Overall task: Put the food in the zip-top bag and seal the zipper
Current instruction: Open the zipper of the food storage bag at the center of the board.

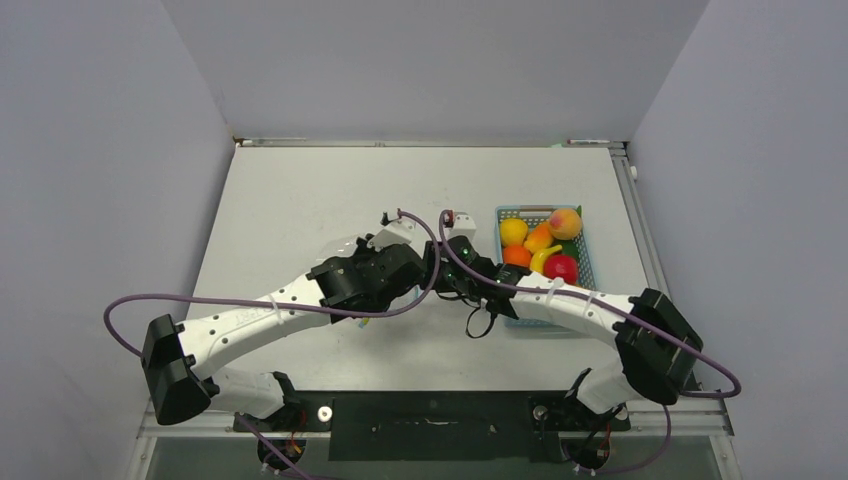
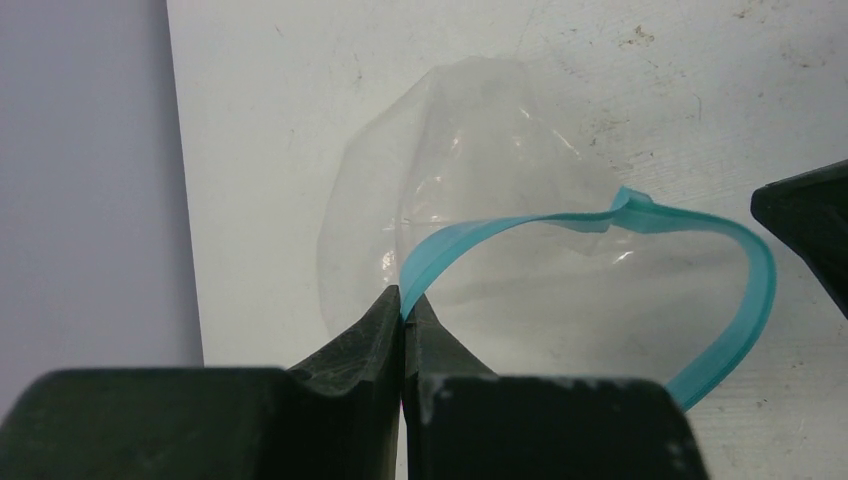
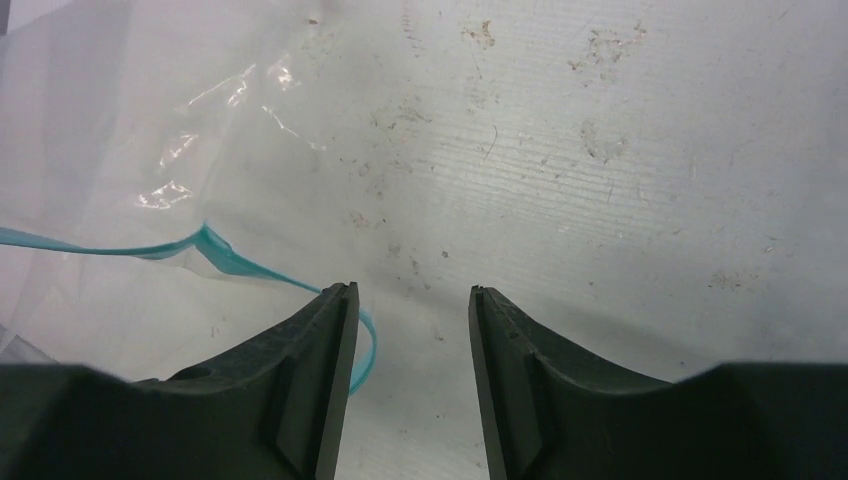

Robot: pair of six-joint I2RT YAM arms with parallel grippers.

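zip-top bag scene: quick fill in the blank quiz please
The left gripper is ____ on the teal zipper strip of the clear crinkly plastic bag.
The right gripper has jaws standing ____, gripping nothing.
The small plastic fruits sit in the light blue mesh basket; the bag holds ____ of them.
Missing: shut; open; none.

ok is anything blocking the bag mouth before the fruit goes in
Nothing visible does. The zipper loops open, pinched at one point by the shut left pincer. The open right pincer sits at the loop's edge, not across it. The food lies in the basket.
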